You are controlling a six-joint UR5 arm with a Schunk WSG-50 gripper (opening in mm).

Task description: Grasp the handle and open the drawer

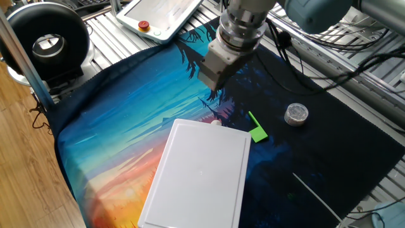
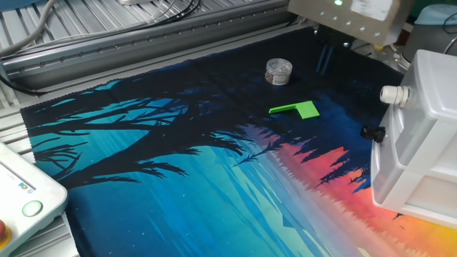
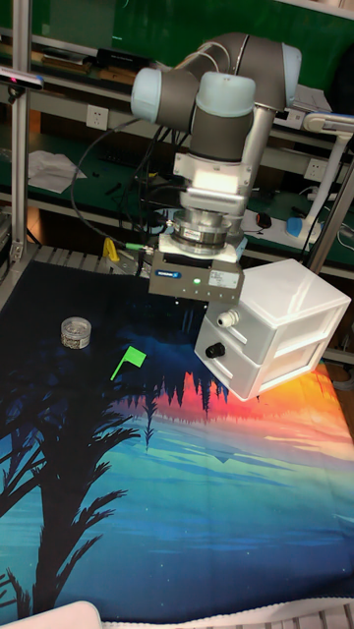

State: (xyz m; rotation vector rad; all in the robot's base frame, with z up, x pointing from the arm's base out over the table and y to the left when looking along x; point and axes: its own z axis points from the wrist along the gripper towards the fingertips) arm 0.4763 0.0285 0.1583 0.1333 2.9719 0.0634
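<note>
handle: tiny white rounded knob (image 2: 393, 93) on the upper front of the white box (image 3: 280, 329), above a small black knob (image 2: 372, 133); hard, smooth plastic, likely slippery, so pinch it squarely across its sides.
drawer: upper white tray (image 2: 428, 107), shut; probably light and thin-walled, so the box may slide on the printed cloth (image 1: 126, 120) over the table.
gripper: (image 1: 214, 71) hangs above the cloth, short of the box; whether its fingers are spread cannot be told.
nearby: green piece (image 2: 298, 109) and small clear jar, well apart from the knob.
</note>
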